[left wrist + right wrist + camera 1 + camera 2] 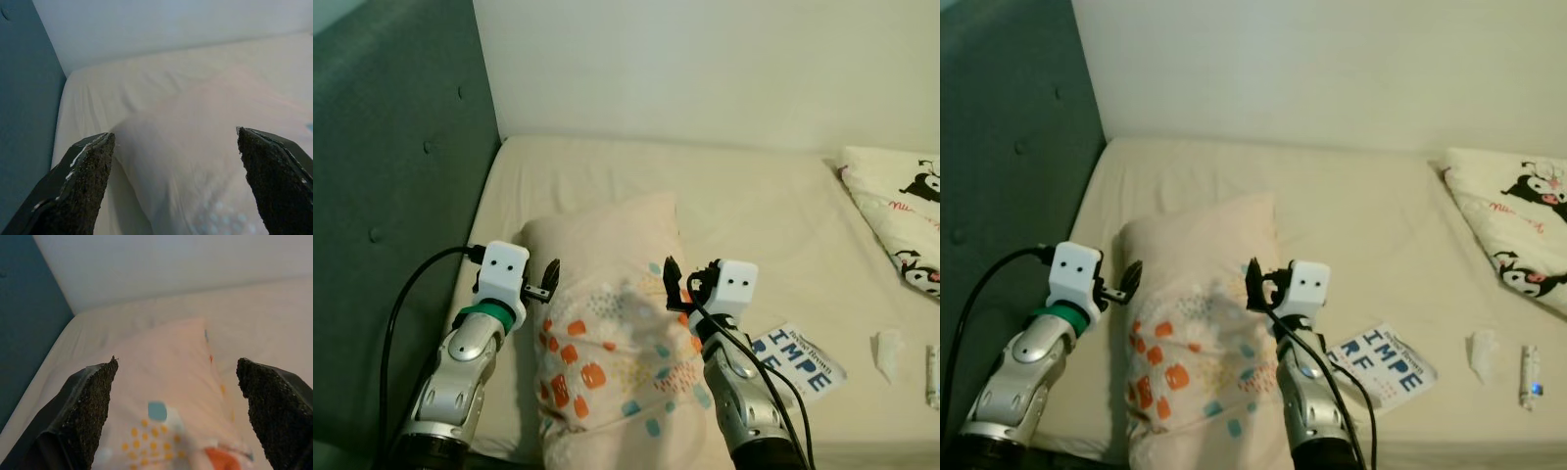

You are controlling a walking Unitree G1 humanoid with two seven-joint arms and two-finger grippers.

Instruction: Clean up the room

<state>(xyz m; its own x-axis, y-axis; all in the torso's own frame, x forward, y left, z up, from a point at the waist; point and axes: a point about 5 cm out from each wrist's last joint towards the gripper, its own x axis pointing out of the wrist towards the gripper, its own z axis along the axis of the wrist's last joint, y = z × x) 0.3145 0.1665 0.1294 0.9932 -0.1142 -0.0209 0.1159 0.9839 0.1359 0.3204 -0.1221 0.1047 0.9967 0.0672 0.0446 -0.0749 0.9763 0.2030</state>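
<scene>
Pillow [607, 362] between spread left [548, 279] and right grippers [674, 286]

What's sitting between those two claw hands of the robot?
The patterned pillow lies between the left gripper and right gripper, seen in the left eye view.

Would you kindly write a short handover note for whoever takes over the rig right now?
Left gripper: open, at the pillow's left edge, holding nothing.
Right gripper: open, at the pillow's right edge, holding nothing.
Pillow: patterned, lying lengthwise on the bed between both arms, not yet gripped.
Booklet lies on the sheet just right of the right arm; a crumpled tissue and a small tube sit further right. A cartoon-print pillow is at the far right.
Done: nothing visibly tidied yet.
Left: probably grasp and place the pillow, then clear the booklet, tissue and tube.
</scene>
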